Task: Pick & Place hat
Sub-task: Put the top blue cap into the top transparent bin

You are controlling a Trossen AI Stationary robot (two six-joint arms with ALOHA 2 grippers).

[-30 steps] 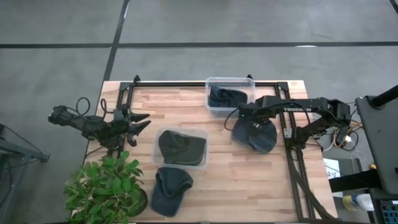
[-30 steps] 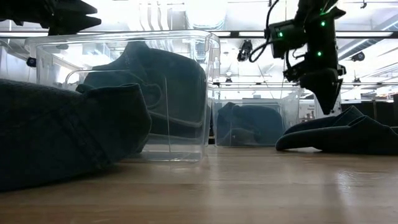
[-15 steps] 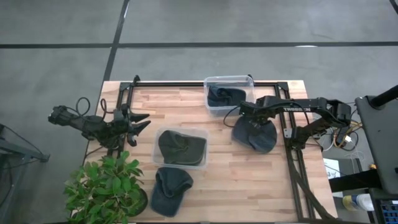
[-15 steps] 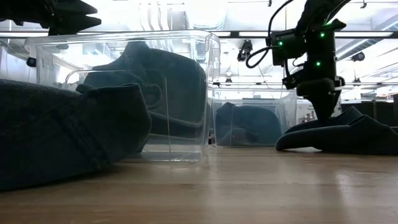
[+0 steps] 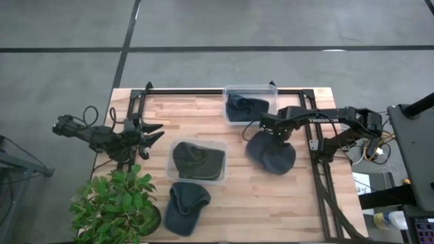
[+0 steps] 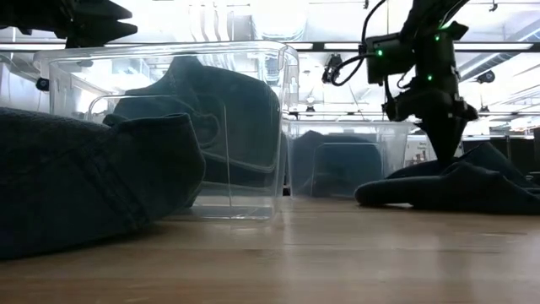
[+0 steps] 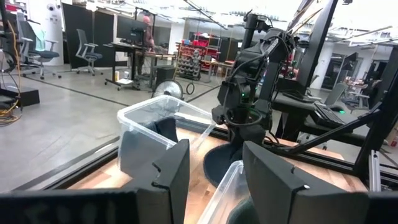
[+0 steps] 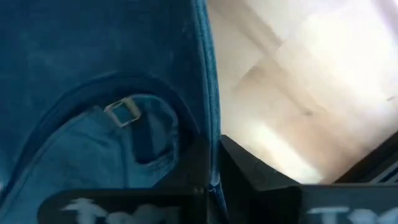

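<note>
- Down at the table's right side, the right gripper has its fingers pinched tight on the rim of a dark grey cloth cap lying on the light wooden table; the right wrist view shows the cap's fabric edge caught between the two dark fingers.
- That cap lies just in front of a clear plastic bin at the table's far edge, which holds another dark cap.
- A second clear plastic bin near the middle holds an olive-green cap.
- One more dark grey cap lies loose beside a leafy green potted plant.
- Off at the left edge, the left gripper waits, fingers partly open, holding nothing.
</note>
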